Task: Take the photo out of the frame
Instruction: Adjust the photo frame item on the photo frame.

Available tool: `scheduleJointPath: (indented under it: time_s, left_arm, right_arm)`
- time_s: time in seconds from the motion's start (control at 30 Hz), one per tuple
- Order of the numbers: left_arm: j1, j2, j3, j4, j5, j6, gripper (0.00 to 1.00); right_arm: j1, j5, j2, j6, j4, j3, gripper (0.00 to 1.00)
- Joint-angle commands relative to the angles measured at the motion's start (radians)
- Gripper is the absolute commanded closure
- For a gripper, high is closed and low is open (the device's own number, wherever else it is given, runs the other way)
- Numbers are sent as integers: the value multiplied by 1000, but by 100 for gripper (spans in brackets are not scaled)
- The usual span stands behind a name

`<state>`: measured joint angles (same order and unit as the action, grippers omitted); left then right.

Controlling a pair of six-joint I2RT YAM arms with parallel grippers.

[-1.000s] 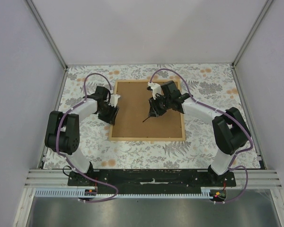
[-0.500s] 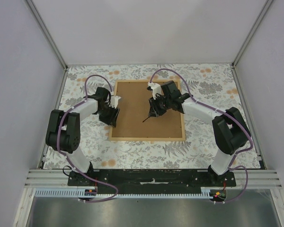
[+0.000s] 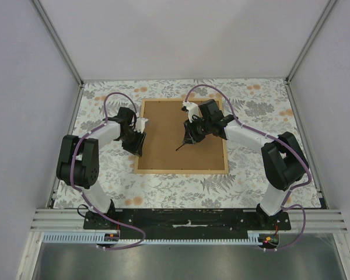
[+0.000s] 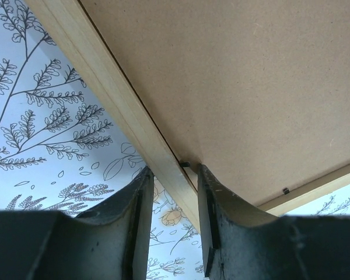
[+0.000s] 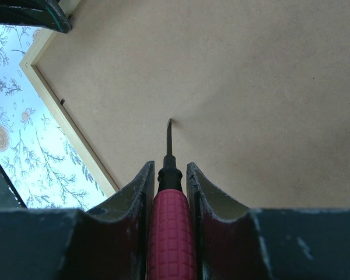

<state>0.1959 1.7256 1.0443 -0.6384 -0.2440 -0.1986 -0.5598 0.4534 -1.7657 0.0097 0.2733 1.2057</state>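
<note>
Left pincer (image 4: 172, 172) astride frame (image 4: 105, 81) edge, right-held pick (image 5: 170, 224)

The large rectangular picture frame of thin light-tan wooden strips (image 3: 181, 171) lies flat, face down, mid-table on the floral cloth (image 3: 251, 186), its plain brown backing board (image 3: 163, 146) upward, with small black tabs (image 4: 185, 164) at its edge.

Right gripper (image 5: 170, 169) clamped, left gripper (image 4: 174, 172) seemingly ajar.

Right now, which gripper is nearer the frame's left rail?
Left. The left gripper straddles the frame's left rail, a finger on each side. The right gripper is over the middle of the backing board, holding a red-handled pick.
</note>
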Motion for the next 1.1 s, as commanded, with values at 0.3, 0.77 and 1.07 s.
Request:
scheduleJointPath:
  time_s: [0.3, 0.77, 1.07]
  left_arm:
    - [0, 45, 33, 72, -31, 5, 55]
    - [-6, 74, 49, 94, -9, 14, 55]
    - [-7, 60, 46, 111, 22, 18, 90]
  right_arm:
    - [3, -16, -32, -27, -17, -14, 100]
    - [4, -13, -34, -27, -16, -12, 100]
    - [3, -1, -46, -27, -16, -12, 100]
